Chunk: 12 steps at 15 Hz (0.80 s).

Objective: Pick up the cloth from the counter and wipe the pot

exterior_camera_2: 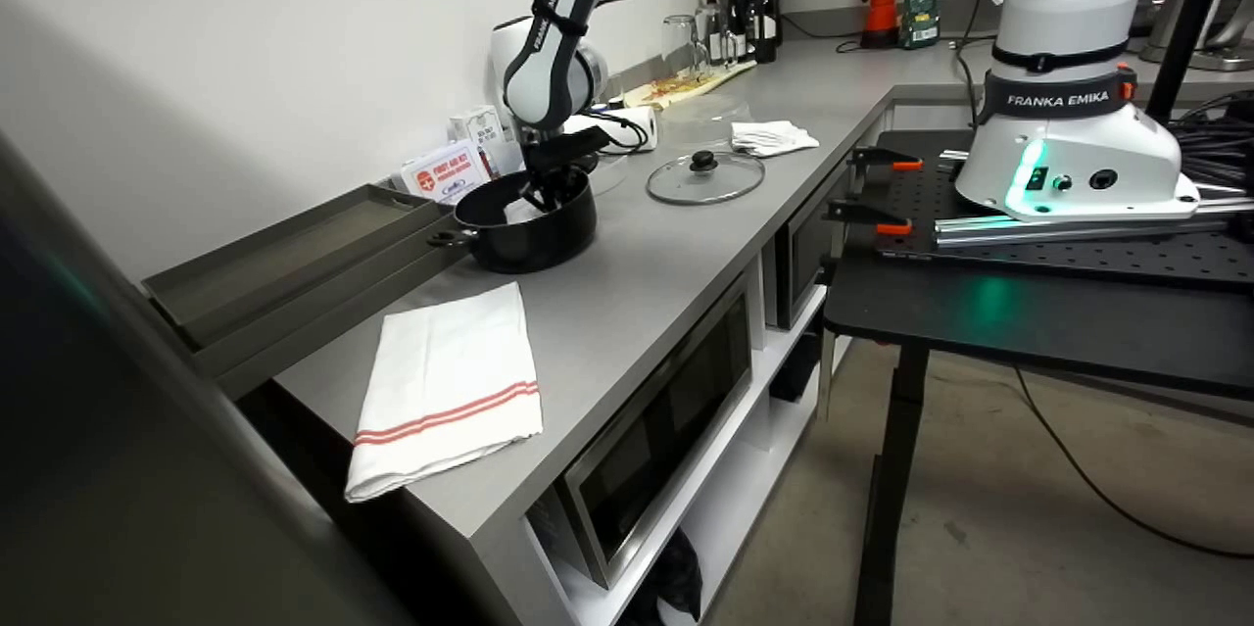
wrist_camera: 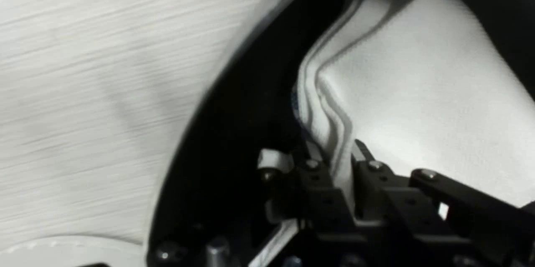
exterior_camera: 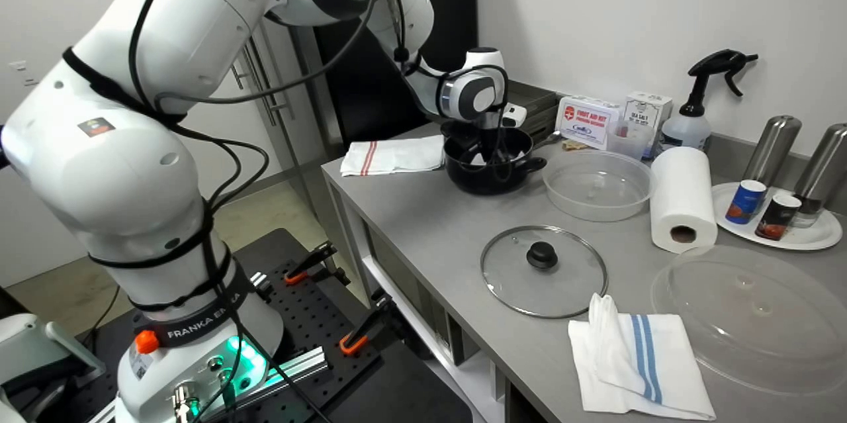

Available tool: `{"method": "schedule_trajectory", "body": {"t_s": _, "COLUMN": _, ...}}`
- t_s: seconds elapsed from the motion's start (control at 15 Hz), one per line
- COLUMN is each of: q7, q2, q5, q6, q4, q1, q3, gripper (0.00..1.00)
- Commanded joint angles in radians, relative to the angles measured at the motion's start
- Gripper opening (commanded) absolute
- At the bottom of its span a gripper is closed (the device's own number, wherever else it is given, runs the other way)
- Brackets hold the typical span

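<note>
The gripper (wrist_camera: 336, 152) pinches a folded edge of the white cloth (wrist_camera: 426, 83), both down inside the black pot (exterior_camera_2: 534, 246). Wiping likely turns on the pot's curved wall, leftward from the gripper in the wrist view. Only there does the pinched fold show; both exterior views add the pot standing on the counter (exterior_camera: 423, 211).

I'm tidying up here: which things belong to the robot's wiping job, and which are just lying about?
For the job:
black pot, on the counter
white cloth, inside the pot
gripper, shut on that cloth

Just lying about:
glass lid
red-striped towel
blue-striped towel
paper towel roll
first aid box
spray bottle
</note>
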Motion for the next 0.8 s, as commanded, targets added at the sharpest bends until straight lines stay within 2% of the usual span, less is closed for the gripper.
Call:
{"method": "schedule_trajectory", "body": {"t_s": 0.0, "q7": 0.038, "q2": -0.048, "q5": -0.015, "q6": 0.051, "q4": -0.082, "q1": 0.031, "q3": -0.031, "gripper": 0.04}}
{"method": "schedule_trajectory", "body": {"t_s": 0.73, "q7": -0.012, "q2": -0.154, "q5": -0.032, "q6": 0.032, "q4": -0.223, "q1": 0.09, "q3": 0.029, "gripper": 0.04}}
